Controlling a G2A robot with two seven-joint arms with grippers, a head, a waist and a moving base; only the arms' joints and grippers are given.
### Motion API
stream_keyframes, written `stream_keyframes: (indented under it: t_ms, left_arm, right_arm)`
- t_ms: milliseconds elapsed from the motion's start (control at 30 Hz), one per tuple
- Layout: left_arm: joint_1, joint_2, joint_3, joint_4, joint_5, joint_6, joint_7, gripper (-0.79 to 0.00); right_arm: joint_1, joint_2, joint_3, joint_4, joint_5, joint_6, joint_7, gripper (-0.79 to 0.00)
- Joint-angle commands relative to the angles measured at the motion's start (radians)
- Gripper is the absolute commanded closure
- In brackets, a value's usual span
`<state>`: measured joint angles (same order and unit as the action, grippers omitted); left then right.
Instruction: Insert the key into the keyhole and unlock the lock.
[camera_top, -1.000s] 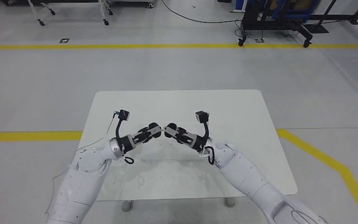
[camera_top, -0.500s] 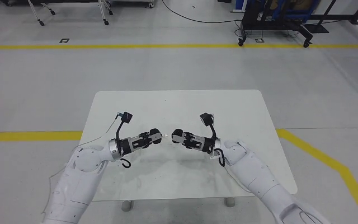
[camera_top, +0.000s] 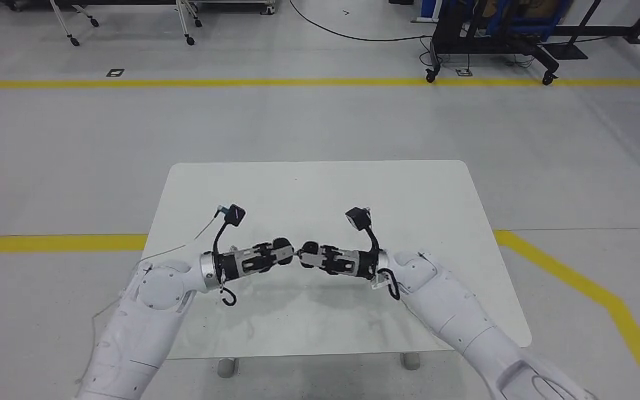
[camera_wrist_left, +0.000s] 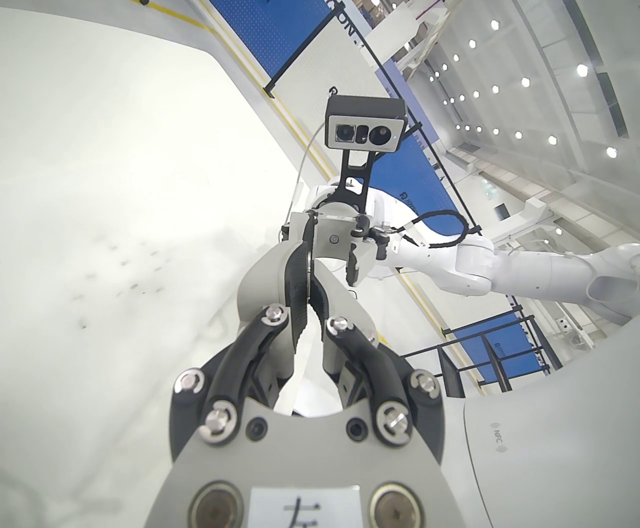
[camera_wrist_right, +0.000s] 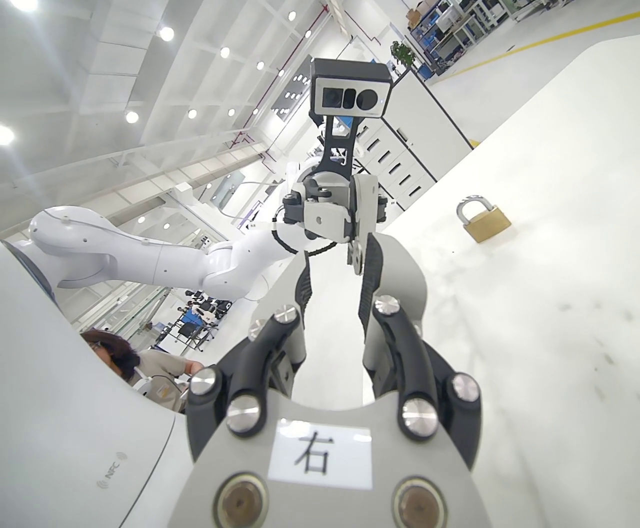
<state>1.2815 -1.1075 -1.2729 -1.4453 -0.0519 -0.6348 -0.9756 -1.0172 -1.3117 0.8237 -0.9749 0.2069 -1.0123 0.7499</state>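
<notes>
Padlock (camera_wrist_right: 482, 220): brass, lying flat on bench (camera_top: 420, 190), apart from both end effectors.
Left end effector (camera_wrist_left: 307, 257): clenched on silvery key (camera_wrist_right: 355, 257).
Right end effector (camera_wrist_right: 339, 257): released, tip to tip with left, over bench middle.

Grey floor (camera_top: 300, 130), yellow lines (camera_top: 250, 82), white table (camera_top: 430, 190), bright ceiling lights (camera_wrist_right: 132, 117).

Robotics lab hall, yellow floor tape (camera_top: 250, 82), wheeled equipment stand (camera_top: 465, 25) (blue partition panels (camera_wrist_left: 280, 30)), ceiling spotlights (camera_wrist_right: 131, 117)
</notes>
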Motion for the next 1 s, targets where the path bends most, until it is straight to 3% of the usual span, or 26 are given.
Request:
stream_keyframes:
  t_ms: [0, 133, 167, 367, 400, 467, 633, 700, 833, 967]
  left_arm:
    - [0.001, 0.002, 0.004, -0.002, 0.009, -0.004, -0.005, 0.0]
    - [0.002, 0.005, 0.009, -0.006, 0.016, -0.007, -0.005, 0.0]
    - [0.002, 0.006, 0.01, -0.006, 0.017, -0.007, -0.004, 0.0]
    - [0.002, 0.011, 0.014, -0.01, 0.03, -0.007, 0.009, 0.0]
    - [0.002, 0.012, 0.012, -0.01, 0.031, -0.006, 0.019, -0.126]
    - [0.002, 0.014, 0.003, -0.009, 0.035, -0.004, 0.043, -0.785]
    - [0.015, 0.027, -0.076, -0.028, 0.079, -0.012, 0.134, -0.785]
    - [0.039, 0.039, -0.144, -0.088, 0.271, -0.013, 0.213, -0.785]
    - [0.197, 0.05, -0.246, -0.303, 0.586, 0.048, 0.403, -0.785]
    - [0.379, 0.063, -0.377, -0.489, 0.8, 0.116, 0.454, -0.785]
  right_arm:
    - [0.007, -0.004, -0.006, 0.011, 0.005, 0.0, 0.003, -0.172]
    - [0.018, -0.011, -0.017, 0.032, 0.005, 0.0, 0.005, -0.102]
    - [0.019, -0.013, -0.019, 0.035, 0.004, 0.0, 0.005, 0.0]
    - [0.023, -0.018, -0.026, 0.047, -0.018, 0.0, 0.007, 0.0]
    - [0.022, -0.019, -0.026, 0.046, -0.024, 0.0, 0.006, 0.0]
    - [0.02, -0.018, -0.02, 0.042, -0.034, 0.0, -0.003, 0.0]
    - [-0.006, -0.003, 0.043, 0.011, -0.08, 0.0, -0.07, 0.0]
    - [-0.026, 0.007, 0.078, -0.013, -0.112, 0.0, -0.098, 0.0]
    - [-0.06, 0.021, 0.121, -0.05, -0.15, 0.0, -0.131, 0.0]
    - [-0.06, 0.021, 0.121, -0.05, -0.15, 0.0, -0.131, 0.0]
